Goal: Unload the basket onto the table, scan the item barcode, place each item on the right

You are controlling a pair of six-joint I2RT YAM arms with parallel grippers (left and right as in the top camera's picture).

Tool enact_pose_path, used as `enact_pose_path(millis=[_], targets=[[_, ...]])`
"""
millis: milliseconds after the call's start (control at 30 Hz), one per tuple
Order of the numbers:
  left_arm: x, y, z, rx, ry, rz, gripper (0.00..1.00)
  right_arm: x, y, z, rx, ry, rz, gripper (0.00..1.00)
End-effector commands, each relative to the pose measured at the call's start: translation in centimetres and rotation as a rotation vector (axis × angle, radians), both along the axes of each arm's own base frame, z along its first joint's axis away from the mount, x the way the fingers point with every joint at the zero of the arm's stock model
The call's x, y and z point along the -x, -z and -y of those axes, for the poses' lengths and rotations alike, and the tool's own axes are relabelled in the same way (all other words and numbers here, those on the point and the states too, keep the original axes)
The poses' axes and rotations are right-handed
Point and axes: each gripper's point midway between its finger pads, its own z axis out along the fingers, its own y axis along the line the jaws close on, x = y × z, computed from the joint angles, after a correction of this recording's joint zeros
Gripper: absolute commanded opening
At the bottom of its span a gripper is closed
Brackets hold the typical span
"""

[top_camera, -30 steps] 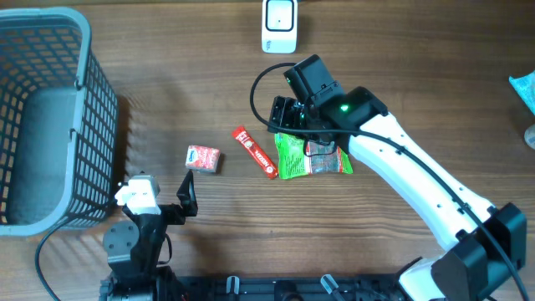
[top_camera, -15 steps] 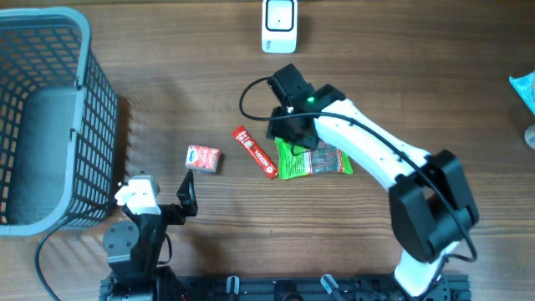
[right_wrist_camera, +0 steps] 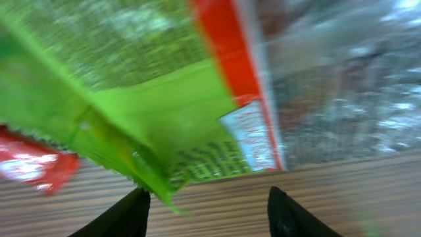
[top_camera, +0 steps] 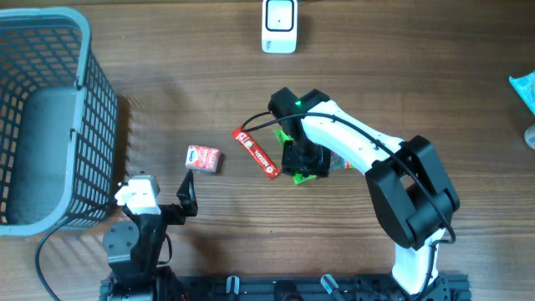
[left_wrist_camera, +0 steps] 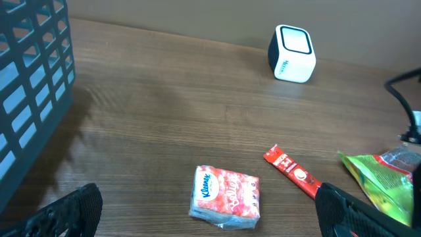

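Tool [right_wrist_camera: 207,194] astride green packet [right_wrist_camera: 131,99] edge

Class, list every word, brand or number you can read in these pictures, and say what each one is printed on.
"Kleenex": on the pink-and-white soft tissue pack.
Too small to read: the white print on the narrow red sachet.
Blurred, unreadable: the dark print on the green plastic snack packet.
No readable text: the white boxy scanner.

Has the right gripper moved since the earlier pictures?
Yes. The right gripper moved away from the white scanner, lower in the overhead view, and is now over the green packet.
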Motion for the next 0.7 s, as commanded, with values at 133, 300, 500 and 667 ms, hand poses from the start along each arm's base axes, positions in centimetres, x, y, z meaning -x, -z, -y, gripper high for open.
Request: enact_pose_path(millis=[133, 300, 500, 667], targets=[[0.0, -0.1, 0.0, 0.011, -0.002, 0.005, 1.0, -1.6, -6.8, -2.7, -0.191, 0.095, 0.118, 1.0], [0.0, -0.1, 0.0, 0.011, -0.002, 0.005, 1.0, -2.6, -12.6, 0.6, -0.153, 0.511, 0.349, 1.0], [0.0, -0.1, 0.0, 0.011, -0.002, 0.005, 1.0, 1.3, -14.5, 6.0, 0.033, 0.673, 0.404, 1.0], [0.0, -0.1, 0.0, 0.011, -0.002, 0.005, 1.0, 4.9, -22.7, 10.9, -0.147, 0.701, 0.702, 1.0]])
